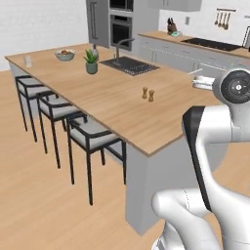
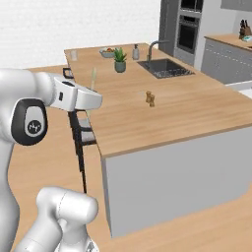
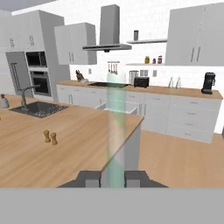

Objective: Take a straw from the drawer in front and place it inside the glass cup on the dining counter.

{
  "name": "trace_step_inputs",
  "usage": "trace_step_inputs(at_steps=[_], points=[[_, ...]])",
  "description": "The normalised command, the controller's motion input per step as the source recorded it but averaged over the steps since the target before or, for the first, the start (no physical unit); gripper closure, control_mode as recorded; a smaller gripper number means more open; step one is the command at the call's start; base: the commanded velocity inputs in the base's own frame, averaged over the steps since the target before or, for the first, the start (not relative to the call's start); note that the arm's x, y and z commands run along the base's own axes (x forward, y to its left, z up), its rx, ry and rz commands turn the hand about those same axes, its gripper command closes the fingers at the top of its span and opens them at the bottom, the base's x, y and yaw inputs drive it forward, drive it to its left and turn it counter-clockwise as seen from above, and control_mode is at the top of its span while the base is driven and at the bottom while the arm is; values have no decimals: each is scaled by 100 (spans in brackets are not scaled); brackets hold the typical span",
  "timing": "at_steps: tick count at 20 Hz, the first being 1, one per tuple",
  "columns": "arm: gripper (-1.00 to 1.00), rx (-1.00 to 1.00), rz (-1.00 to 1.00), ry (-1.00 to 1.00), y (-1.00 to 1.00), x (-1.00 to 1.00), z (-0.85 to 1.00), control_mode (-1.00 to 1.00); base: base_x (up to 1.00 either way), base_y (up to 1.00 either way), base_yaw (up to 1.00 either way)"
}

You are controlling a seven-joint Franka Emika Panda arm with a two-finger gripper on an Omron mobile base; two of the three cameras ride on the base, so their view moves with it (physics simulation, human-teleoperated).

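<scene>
Left base view: glass cup (image 1: 28, 61) sits at far left corner of the wooden bench (image 1: 112, 105), near fruit bowl (image 1: 65, 55); arm fills lower right.

Right base view: straw (image 2: 92, 82) stands upright above the end effector (image 2: 93, 101), by bench's near-left edge.

Hand view: end effector (image 3: 114, 178) fingers clamped narrow on the straw, which rises up centre; open drawer (image 3: 117, 106) sits beyond the bench corner.

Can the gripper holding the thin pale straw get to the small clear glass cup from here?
Probably not yet: the gripper, shut on the straw, is at the near end of the wooden dining counter; the glass cup stands at the far corner.
</scene>
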Motion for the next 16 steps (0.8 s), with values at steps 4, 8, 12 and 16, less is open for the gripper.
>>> trace_step_inputs(at_steps=[4,8,12,16], points=[[100,0,0,0,0,0,0,100,-29,100,-8],[100,0,0,0,0,0,0,100,-6,100,-13],[100,0,0,0,0,0,0,100,17,100,-17],[100,0,0,0,0,0,0,100,36,100,-19]])
